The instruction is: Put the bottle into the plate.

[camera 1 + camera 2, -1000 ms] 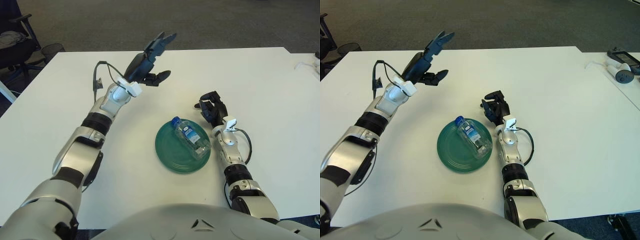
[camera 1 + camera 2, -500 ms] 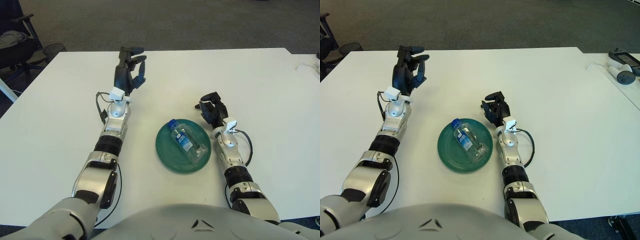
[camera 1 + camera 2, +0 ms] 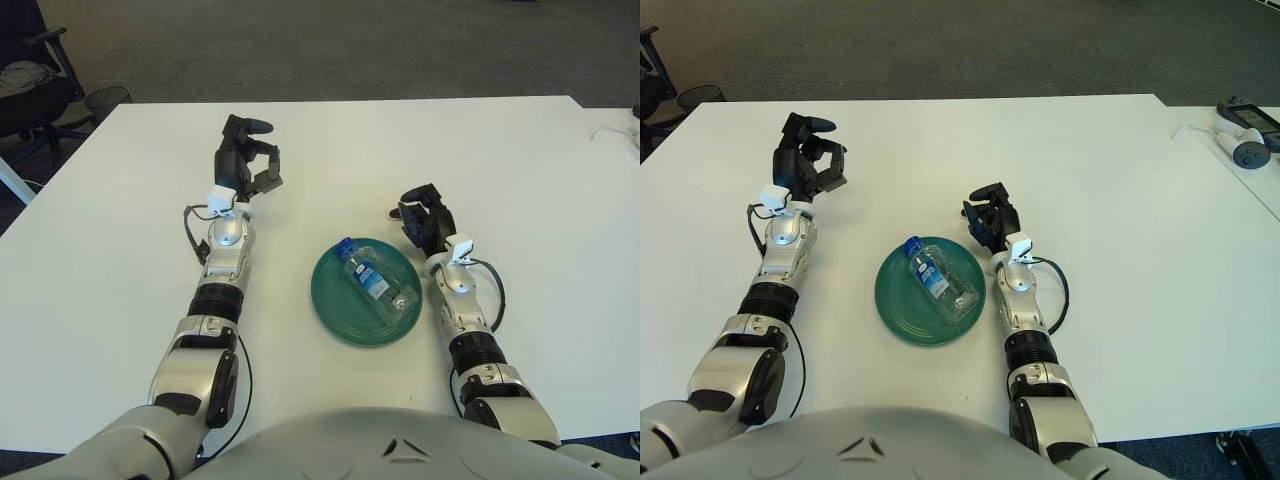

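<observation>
Bottle: the clear plastic water bottle with blue cap and blue label (image 3: 378, 284) lies on its side inside the round dark green plate (image 3: 340, 318), cap toward the plate's far left rim, base toward the near right rim; neither hand touches it
Task state: judged from how things lie, the placing looks done
Risk, rolling: a round bottle on its side can roll; a knock to the plate or the white table (image 3: 520, 180) could send it over the low rim
Risk, right arm: the right forearm lies just beside the plate's right edge, so a careless sideways pull of that arm might nudge the plate and start the bottle rolling
Risk, left arm: small, since it is well apart from the plate
Left hand: the black three-finger left hand (image 3: 243, 160) shows to the far left of the plate, forearm stretched forward over the table, fingers curled inward with a gap between them, holding nothing
Right hand: the black three-finger right hand (image 3: 425, 216) shows just beyond the plate's right rim, fingers curled in, empty, wrist pointing away from the body
</observation>
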Action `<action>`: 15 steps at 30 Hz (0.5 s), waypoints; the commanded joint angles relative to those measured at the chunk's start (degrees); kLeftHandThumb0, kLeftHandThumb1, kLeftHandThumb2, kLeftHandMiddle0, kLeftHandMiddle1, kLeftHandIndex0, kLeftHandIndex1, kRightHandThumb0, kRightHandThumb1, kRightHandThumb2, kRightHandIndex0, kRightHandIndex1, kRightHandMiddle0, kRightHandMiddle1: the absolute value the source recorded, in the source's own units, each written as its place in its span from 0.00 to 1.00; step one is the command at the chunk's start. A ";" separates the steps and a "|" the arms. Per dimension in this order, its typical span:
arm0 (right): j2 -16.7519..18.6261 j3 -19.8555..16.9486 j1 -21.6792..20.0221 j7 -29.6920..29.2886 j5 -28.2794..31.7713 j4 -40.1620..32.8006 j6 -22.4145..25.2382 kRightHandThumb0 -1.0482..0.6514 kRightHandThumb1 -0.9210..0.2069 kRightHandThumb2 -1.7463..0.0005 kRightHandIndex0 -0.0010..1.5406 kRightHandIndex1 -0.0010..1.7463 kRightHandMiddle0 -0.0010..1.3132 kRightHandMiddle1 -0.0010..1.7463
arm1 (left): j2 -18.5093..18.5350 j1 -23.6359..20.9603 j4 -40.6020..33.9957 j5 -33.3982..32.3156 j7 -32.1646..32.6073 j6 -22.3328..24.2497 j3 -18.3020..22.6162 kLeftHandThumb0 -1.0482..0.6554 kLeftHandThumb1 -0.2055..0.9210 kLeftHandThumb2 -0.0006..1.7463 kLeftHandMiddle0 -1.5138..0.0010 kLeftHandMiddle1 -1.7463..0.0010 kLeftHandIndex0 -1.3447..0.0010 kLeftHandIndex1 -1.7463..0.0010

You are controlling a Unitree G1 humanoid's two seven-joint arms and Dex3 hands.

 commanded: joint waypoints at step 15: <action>-0.49 -0.39 2.47 0.45 0.49 2.82 4.18 0.61 0.00 0.76 0.22 0.80 0.16 0.99 | -0.04 4.61 9.36 0.59 -3.32 -1.58 0.91 0.35 0.51 0.71 0.20 0.00 0.58 0.00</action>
